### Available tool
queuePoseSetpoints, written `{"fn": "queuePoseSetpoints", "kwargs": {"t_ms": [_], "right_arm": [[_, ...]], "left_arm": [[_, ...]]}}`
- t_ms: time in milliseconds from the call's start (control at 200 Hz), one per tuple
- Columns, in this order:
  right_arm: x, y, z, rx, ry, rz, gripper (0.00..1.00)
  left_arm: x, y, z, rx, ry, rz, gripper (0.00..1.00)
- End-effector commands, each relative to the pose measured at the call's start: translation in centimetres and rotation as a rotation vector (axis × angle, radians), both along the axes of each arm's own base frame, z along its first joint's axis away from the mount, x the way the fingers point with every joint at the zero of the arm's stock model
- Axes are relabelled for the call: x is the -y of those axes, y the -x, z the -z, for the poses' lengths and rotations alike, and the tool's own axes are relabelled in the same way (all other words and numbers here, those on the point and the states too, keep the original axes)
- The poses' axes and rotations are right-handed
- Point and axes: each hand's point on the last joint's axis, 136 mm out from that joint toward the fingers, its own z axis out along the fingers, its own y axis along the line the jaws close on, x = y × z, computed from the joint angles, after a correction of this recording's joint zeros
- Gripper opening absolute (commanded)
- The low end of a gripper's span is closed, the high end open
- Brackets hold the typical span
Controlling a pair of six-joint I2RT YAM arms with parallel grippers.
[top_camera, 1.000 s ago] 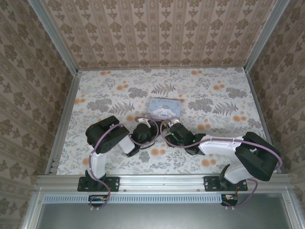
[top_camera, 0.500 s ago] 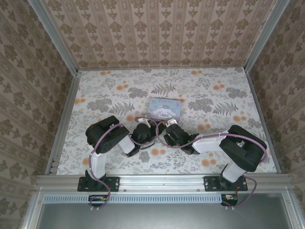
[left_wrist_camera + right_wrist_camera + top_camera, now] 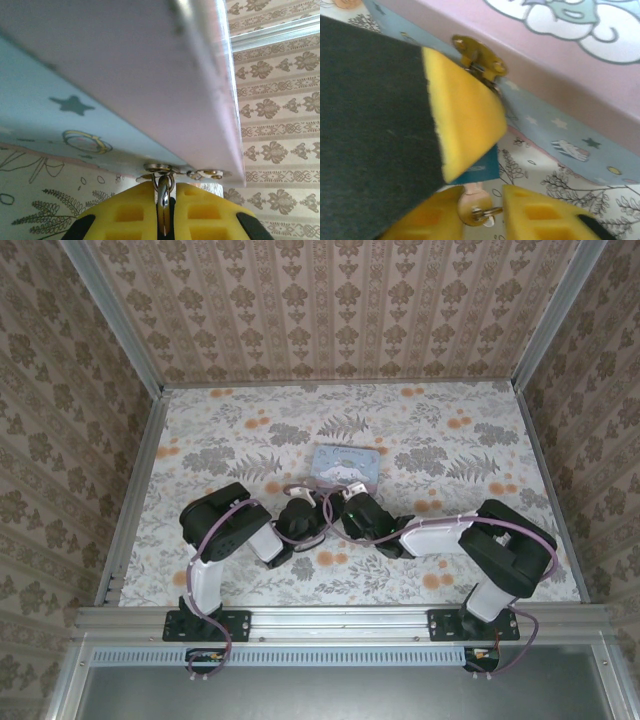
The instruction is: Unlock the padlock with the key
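Top view: both arms are folded low over the table (image 3: pixel 230 430). Their heads meet at the near edge of the tin (image 3: pixel 345 465), which sits mid-table.

Left gripper (image 3: pixel 164 222): yellow pads pressed together, clamped on the padlock (image 3: pixel 482 172). On the left wrist cam a thin silvery shackle (image 3: pixel 163 186) comes up from between the pads and through the hasp (image 3: pixel 161 169) on the tin's front edge. The tin's side looms right above. On the right wrist cam the left gripper's pad covers most of the padlock. Just a blue corner of the body pokes out below the pad, under the hasp.

Key (image 3: pixel 471 204): round coppery head with a small split ring (image 3: pixel 485 213), directly below the blue body, shaft pointing up at it. The junction is hidden behind the pad, so can't tell if the blade is in the keyway.

Right gripper (image 3: pixel 480 212): one yellow finger on each side of the key head. One looks to touch it; the other has a narrow gap with the ring in it. Can't tell whether it's pinching the key or just bracketing it.
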Motion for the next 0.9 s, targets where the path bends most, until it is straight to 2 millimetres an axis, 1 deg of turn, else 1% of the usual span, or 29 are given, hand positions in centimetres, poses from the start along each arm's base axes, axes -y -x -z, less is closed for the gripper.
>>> {"fn": "queuePoseSetpoints", "kwargs": {"t_ms": [0,95,315,350,405,425,455,585,625,710,770,870,895], "right_arm": [[0.3,-1.5,-1.3,0.028,-0.042,0.052,0.12],[-0.3,-1.1,-1.5,-0.015,-0.12,0.011,0.0],[-2.9,0.5,-3.3,-0.163,-0.433,-0.15,0.0],[-3.2,0.6,-3.5,-0.176,-0.449,-0.163,0.09],[-3.3,0.9,-3.6,-0.194,-0.456,-0.167,0.38],[-3.2,1.0,-3.6,-0.201,-0.458,-0.163,0.44],[-2.9,1.1,-3.5,-0.211,-0.461,-0.155,0.49],[-1.2,1.4,-3.2,-0.223,-0.504,-0.093,0.58],[-0.7,1.1,-3.2,-0.22,-0.525,-0.064,0.61],[0.3,0.6,-3.0,-0.221,-0.574,-0.007,0.63],[0.7,0.1,-3.1,-0.222,-0.612,0.03,0.63],[0.4,-0.8,-3.5,-0.226,-0.676,0.062,0.63],[0.3,-1.0,-3.5,-0.229,-0.688,0.068,0.63]], "left_arm": [[0.0,0.6,1.1,-0.027,-0.023,0.021,0.0],[-0.1,0.7,1.3,-0.029,-0.026,0.021,0.0],[-0.3,0.7,1.5,-0.03,-0.034,0.016,0.0],[-0.3,0.7,1.5,-0.029,-0.035,0.017,0.0],[-0.3,0.7,1.5,-0.027,-0.036,0.015,0.0],[-0.3,0.7,1.5,-0.028,-0.037,0.014,0.0],[-0.3,0.7,1.5,-0.027,-0.037,0.013,0.0],[-0.6,0.7,1.8,-0.031,-0.045,0.01,0.0],[-0.5,0.8,1.9,-0.032,-0.046,0.015,0.0],[-0.5,0.9,2.2,-0.038,-0.051,0.022,0.0],[-0.5,1.1,2.4,-0.04,-0.058,0.031,0.0],[-0.8,1.5,2.8,-0.046,-0.069,0.038,0.0],[-0.9,1.6,2.9,-0.047,-0.071,0.038,0.03]]}}
